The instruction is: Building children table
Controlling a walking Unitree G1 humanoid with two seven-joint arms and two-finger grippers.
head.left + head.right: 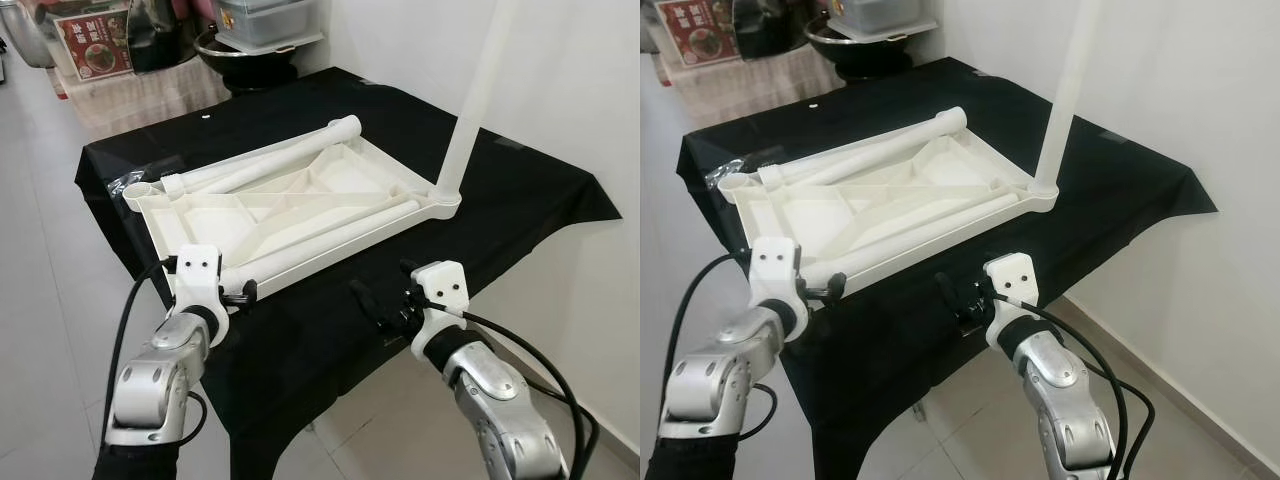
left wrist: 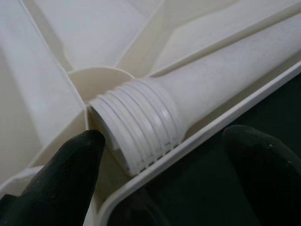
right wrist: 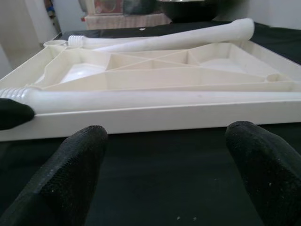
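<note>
1. The white plastic children's tabletop (image 1: 290, 200), ribbed underside up, lies on a black cloth-covered table (image 1: 520, 190). One white tube leg (image 1: 470, 100) already stands screwed into the corner socket far ahead of the right gripper.

2. The left gripper (image 1: 238, 293) has its fingers spread wide around the threaded end of a loose white plastic leg (image 1: 330, 236) lying along the tabletop's near rim. In the left wrist view one black fingertip (image 2: 70, 165) sits just beside the threads (image 2: 141, 127), inside the tray, and the other is outside the rim; neither clamps anything.

3. The right gripper (image 1: 385, 300) hovers over the cloth just short of the near rim, fingers wide and empty, with the leg lying crosswise ahead of it.

4. The step in hand looks like picking up this leg to thread it into a socket. To do it well, I would close on the smooth shaft just beyond the threads, not on the ridges, so they stay clean for screwing.

5. Lift clear of the rim before swinging the leg, since it lies snug against the wall.

6. A second loose white leg (image 1: 270, 160) rests along the far rim, well beyond both grippers.
</note>
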